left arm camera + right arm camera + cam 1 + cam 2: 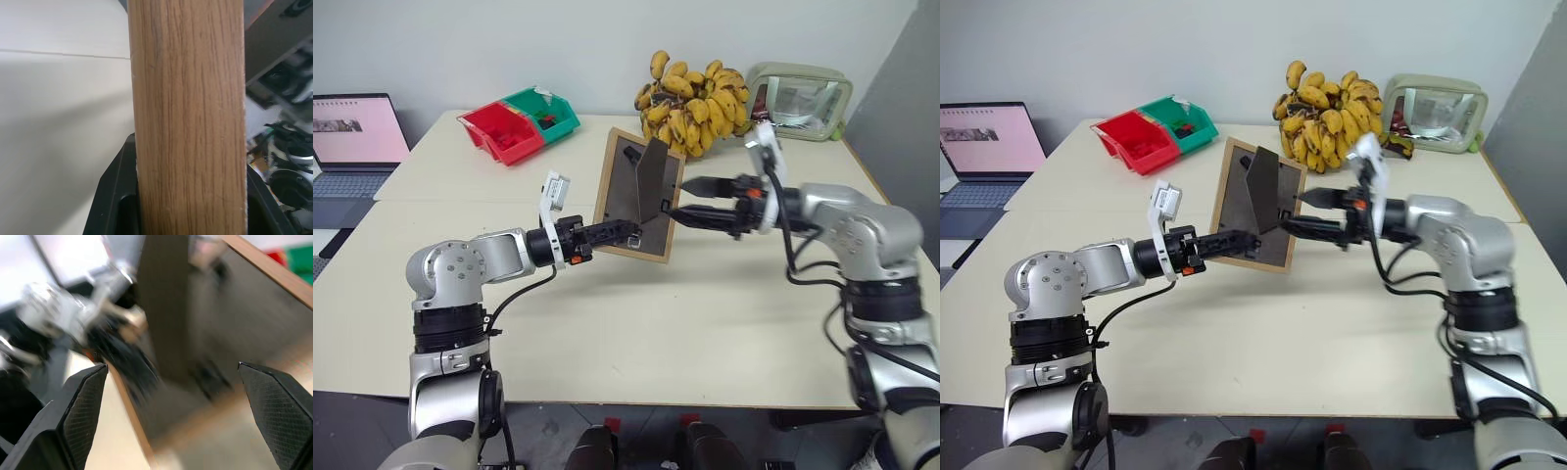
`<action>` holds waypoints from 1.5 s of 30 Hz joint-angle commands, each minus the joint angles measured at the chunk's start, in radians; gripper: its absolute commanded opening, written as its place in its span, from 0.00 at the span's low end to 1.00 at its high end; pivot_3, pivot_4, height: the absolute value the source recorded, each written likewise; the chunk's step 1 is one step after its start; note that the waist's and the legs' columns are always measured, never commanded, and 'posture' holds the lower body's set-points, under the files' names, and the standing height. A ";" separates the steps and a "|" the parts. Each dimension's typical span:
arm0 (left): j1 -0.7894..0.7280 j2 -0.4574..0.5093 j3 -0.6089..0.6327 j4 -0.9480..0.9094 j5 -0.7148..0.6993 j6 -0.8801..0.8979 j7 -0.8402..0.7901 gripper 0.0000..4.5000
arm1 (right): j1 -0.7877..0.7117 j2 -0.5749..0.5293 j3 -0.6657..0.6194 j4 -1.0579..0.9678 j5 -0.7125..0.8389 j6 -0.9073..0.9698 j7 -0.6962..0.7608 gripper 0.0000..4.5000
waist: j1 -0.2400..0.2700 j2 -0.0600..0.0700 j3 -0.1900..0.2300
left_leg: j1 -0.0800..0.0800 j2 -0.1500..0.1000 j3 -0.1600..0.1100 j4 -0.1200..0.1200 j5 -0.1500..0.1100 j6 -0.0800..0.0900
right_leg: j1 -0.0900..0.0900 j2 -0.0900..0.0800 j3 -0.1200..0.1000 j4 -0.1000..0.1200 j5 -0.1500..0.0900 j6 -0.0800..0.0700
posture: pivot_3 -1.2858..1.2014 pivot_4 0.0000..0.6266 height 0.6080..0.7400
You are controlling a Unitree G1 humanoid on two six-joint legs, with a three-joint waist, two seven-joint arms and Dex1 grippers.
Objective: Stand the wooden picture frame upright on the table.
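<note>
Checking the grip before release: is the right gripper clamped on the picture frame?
No, the right gripper stands wide open beside the wooden picture frame.

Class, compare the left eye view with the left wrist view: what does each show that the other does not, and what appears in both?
Left eye view alone: the bananas, the red bin and green bin, the laptop, the frame's dark back with its stand swung out, and the open right gripper beside it. Left wrist view alone: the wood grain close up between the black fingers. Both: the wooden picture frame, clamped by the left gripper, and the table with its seam.
</note>
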 commanded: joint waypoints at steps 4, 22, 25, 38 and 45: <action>0.008 0.014 0.144 -0.042 -0.159 0.198 0.086 0.27 | 0.170 -0.170 0.114 -0.015 -0.344 -0.530 0.028 1.00 | -0.007 0.000 0.000 | 0.001 0.001 0.000 0.000 0.000 0.000 | 0.000 0.000 0.000 0.001 0.000 0.000 | 0.52 0.24 1.00; 0.062 0.180 -0.159 0.090 -0.987 0.030 0.590 0.27 | 0.004 -0.030 0.275 0.493 -1.305 -1.907 -1.012 1.00 | -0.005 0.000 0.000 | 0.002 0.000 0.002 0.012 0.002 -0.004 | 0.001 0.000 0.003 0.013 0.000 0.000 | 0.52 0.24 1.00; 0.070 0.184 -0.184 0.060 -0.987 0.019 0.582 0.27 | -0.031 0.003 0.296 0.527 -1.347 -1.926 -1.064 1.00 | -0.008 0.000 0.000 | 0.003 0.000 0.002 0.014 0.002 -0.004 | 0.001 0.001 0.004 0.015 0.000 0.000 | 0.52 0.24 1.00; 0.078 0.145 -0.189 0.043 -0.987 -0.025 0.570 0.27 | -0.086 0.048 0.334 0.572 -1.388 -1.983 -1.165 0.77 | -0.009 0.000 0.000 | 0.003 -0.001 0.001 0.015 0.002 -0.004 | 0.001 0.002 0.003 0.015 0.000 0.000 | 0.52 0.24 1.00; 0.068 0.151 -0.220 0.038 -0.987 -0.023 0.566 0.27 | -0.087 0.044 0.327 0.553 -1.379 -2.014 -1.185 0.46 | -0.010 0.000 0.000 | 0.003 -0.001 0.001 0.015 0.002 -0.004 | 0.002 0.003 0.003 0.016 0.000 0.000 | 0.52 0.24 1.00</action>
